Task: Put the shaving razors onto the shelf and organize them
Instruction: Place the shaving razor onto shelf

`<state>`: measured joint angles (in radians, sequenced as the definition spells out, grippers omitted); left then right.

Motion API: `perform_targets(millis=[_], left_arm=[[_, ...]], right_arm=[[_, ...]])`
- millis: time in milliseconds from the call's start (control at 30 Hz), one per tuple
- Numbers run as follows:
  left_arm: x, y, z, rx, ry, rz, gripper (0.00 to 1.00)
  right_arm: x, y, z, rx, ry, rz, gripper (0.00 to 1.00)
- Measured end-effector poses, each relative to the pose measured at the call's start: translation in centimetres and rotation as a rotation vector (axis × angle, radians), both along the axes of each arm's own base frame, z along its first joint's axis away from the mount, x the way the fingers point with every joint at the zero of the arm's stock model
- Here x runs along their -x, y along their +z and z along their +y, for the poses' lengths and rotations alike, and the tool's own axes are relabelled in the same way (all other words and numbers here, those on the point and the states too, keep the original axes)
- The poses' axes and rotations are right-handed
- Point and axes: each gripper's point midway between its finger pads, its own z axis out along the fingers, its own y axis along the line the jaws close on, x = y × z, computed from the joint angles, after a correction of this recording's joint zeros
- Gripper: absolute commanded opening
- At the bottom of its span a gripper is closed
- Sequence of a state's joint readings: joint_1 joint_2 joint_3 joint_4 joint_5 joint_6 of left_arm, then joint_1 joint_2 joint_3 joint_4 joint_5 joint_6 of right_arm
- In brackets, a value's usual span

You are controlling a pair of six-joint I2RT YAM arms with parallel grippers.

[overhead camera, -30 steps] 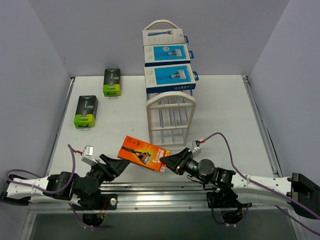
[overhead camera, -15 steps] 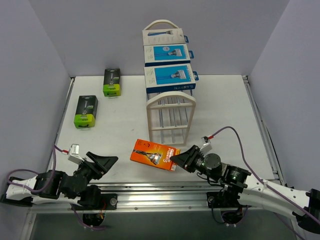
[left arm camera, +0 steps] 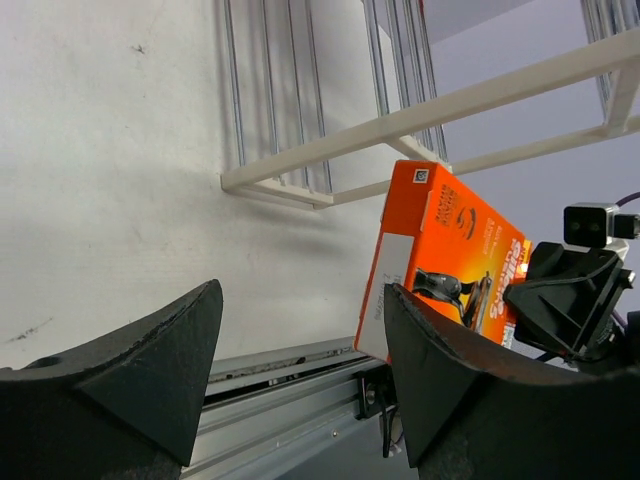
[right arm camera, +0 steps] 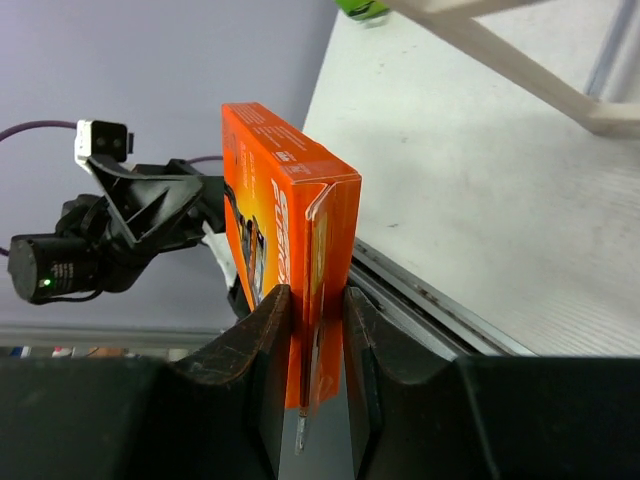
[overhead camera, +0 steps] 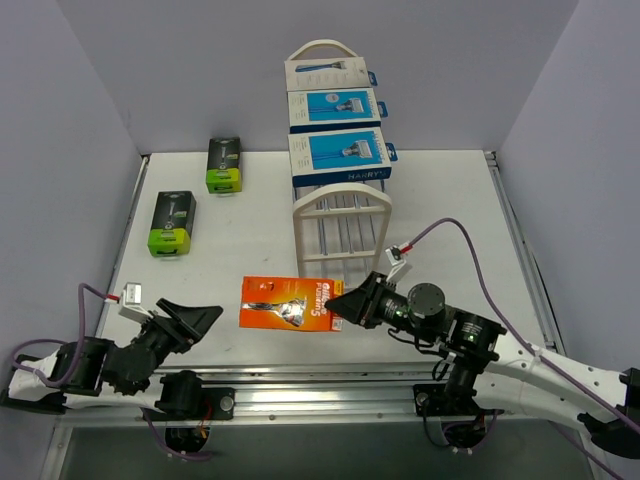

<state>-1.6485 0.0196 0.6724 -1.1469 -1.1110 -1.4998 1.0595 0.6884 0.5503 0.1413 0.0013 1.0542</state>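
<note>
**tomk:** Roughly halfway, I'd say. You've got three blue-and-white boxes (overhead camera: 336,105) sitting on the shelf (overhead camera: 340,232), stepped one behind the other. Left to do: the orange box (overhead camera: 285,303) and two green-and-black boxes (overhead camera: 172,222) lying on the table (overhead camera: 450,220) over by the left wall.

**reni:** Agreed, and you've got the orange one in hand. Your right jaws are pinched narrow on its right end, with the box face up. It looks lifted well above the near edge of the table, in front of the shelf's near arch. Your left jaws are spread wide with nothing in them, just off the box's left end.

**tomk:** Room-wise you're fine on the right, it's bare table from the shelf out to the right edge. Bare bars show below the nearest blue box, so that looks like the spot for it.

**reni:** Mind that near arch though. It stands right between the box and those bars, so you'd probably want to go up and over, or come in from the side. Watch the left jaws when you swing too, they're close. The green ones are well apart from everything, so they should be an easy reach for your left side.
</note>
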Motion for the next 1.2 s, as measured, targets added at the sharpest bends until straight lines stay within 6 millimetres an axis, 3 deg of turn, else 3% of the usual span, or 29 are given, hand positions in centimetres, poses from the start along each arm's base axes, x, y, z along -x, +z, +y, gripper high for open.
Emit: perform_targets(millis=[300,533,667,867,1033,1200], left_arm=[[-0.5,2.1,1.2,-0.004,0.015,-0.045,0.74],[-0.5,2.1,1.3,-0.027,0.011,-0.058,0.74],[-0.5,2.1,1.3,-0.044,0.006,-0.07,0.74],[-0.6,3.3,1.4,-0.068,-0.004,-0.094,0.74],[-0.5,4.9,0.5,-0.117,-0.021,-0.13,0.74],[-0.4,6.2,-1.0,-0.206,-0.041,-0.164,0.75]], right_arm=[[-0.9,7.1,4.4,-0.12,0.099,-0.126,0.0],[-2.0,14.8,4.7,-0.235,0.092,-0.249,0.0],[-2.9,18.5,3.7,-0.304,0.061,-0.311,0.0],[-5.8,21.6,1.3,-0.327,-0.035,-0.375,0.0],[-9.8,24.7,-2.0,-0.359,-0.155,-0.436,0.0],[-14.5,26.5,-6.4,-0.401,-0.27,-0.47,0.0]])
